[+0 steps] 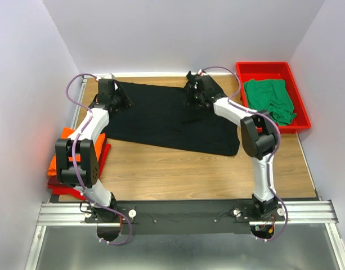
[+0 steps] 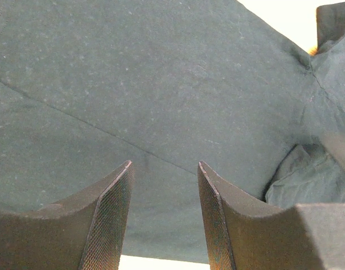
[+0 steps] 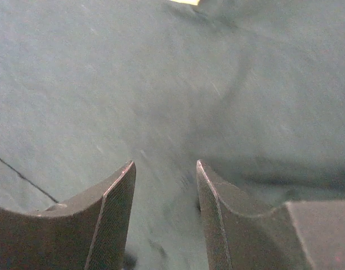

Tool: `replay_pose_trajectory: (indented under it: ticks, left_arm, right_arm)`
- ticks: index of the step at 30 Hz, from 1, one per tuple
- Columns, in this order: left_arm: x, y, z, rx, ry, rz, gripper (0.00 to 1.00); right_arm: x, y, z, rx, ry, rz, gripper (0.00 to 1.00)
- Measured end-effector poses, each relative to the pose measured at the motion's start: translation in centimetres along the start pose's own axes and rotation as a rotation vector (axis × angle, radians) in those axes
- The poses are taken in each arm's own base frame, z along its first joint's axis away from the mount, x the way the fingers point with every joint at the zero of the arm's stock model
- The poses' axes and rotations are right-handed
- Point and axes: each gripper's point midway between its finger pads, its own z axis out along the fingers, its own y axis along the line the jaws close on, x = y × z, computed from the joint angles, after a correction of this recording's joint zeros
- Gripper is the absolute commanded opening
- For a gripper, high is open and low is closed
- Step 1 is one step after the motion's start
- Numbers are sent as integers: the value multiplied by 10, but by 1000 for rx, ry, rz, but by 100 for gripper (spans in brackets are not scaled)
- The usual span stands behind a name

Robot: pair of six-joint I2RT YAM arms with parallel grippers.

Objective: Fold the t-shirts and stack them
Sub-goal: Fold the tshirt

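The large black t-shirt (image 1: 166,118) lies spread across the far half of the table. It fills the left wrist view (image 2: 161,84) and the right wrist view (image 3: 161,84). My left gripper (image 1: 122,97) hovers over its far left part, open and empty (image 2: 164,169). My right gripper (image 1: 193,95) hovers over its far right part, open and empty (image 3: 164,166). The green t-shirt (image 1: 270,98) lies crumpled in the red tray (image 1: 300,115). The orange t-shirt (image 1: 58,157) lies on the dark red t-shirt (image 1: 64,190) at the left edge.
The red plastic tray stands at the far right corner. White walls enclose the table on three sides. A metal rail (image 1: 183,212) with both arm bases runs along the near edge. Bare wood (image 1: 178,171) shows in front of the black shirt.
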Motion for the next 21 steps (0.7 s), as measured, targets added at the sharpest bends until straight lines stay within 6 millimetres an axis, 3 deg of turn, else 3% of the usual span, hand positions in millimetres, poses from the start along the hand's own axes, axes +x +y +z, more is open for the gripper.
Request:
replay_pose_trajectory:
  ticks: [4,9,13,21]
  left_arm:
    - [1,1,1,-3,2,0,57]
    - [1,2,2,-5,4,0,57]
    - [3,2,3,-7,8,0,57]
    - [4,3,5,-10,13,0,57]
  right_arm:
    - [23,-20,-30,71,28,25,44]
    - [44,-36,-74,112,48,34,45]
    - [55,-43,-81,134,60,21,45]
    - [68,-65,-74,221,73,-44,45]
